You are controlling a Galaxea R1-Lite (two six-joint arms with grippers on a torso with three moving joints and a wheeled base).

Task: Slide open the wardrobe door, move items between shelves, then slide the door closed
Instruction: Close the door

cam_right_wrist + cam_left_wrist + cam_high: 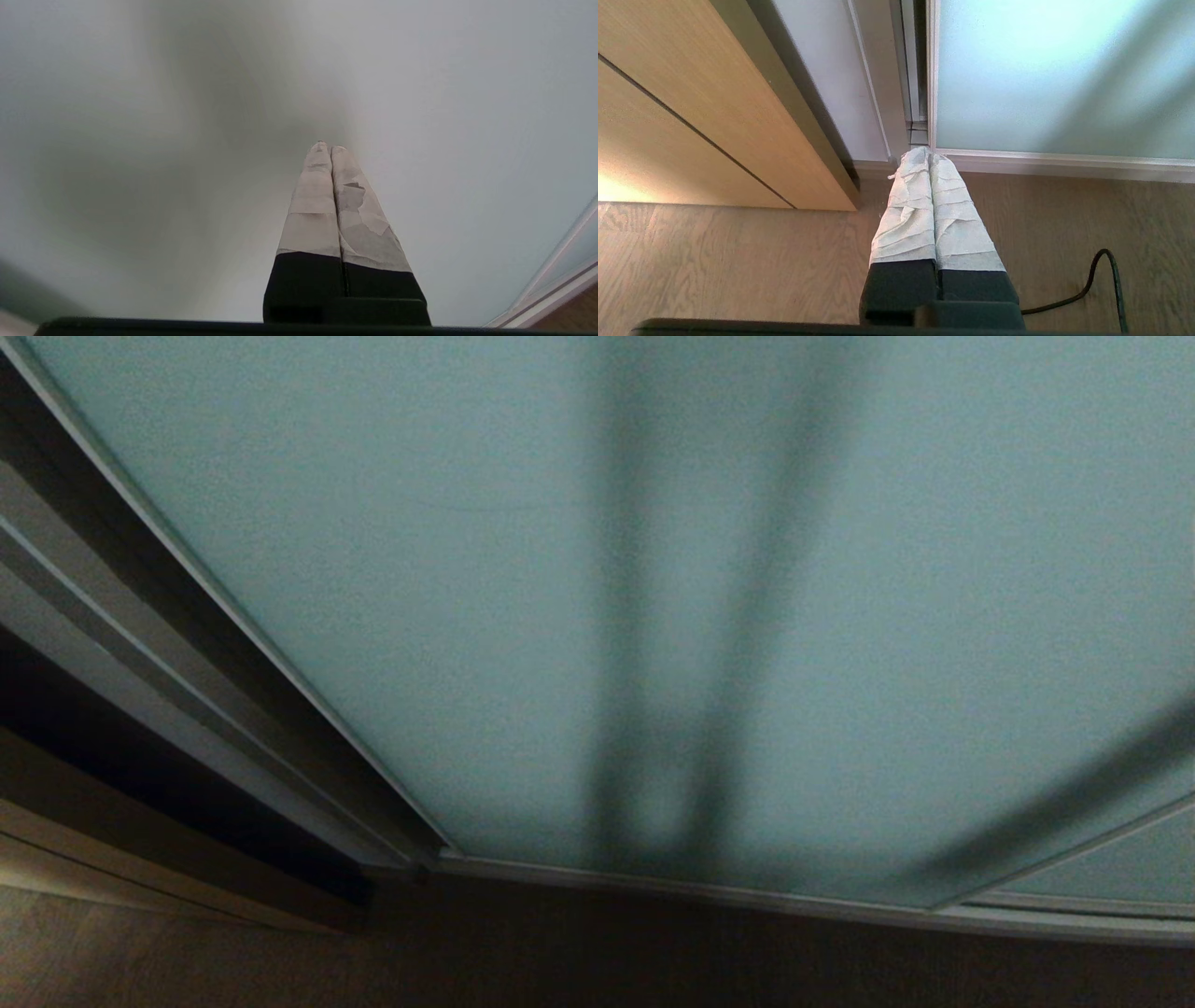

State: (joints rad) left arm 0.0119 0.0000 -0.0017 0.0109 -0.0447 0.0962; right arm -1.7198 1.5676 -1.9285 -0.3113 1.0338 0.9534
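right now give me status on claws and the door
Left claw shut, parked low by floor. Right claw shut, tips at sliding wardrobe door. Door closed. Nothing blocking.

- Head view is dim and grainy; straight frame lines bow toward the edges; soft dark shadow bands cross the sliding wardrobe door
- Left wrist view is bright; warm glare on the beige cabinet front
- Right wrist view is hazy, with blurred grey shadow on the glass

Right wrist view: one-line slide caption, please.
Right tool, shut and empty, points at the frosted sliding wardrobe door, its silver frame at the picture's edge.
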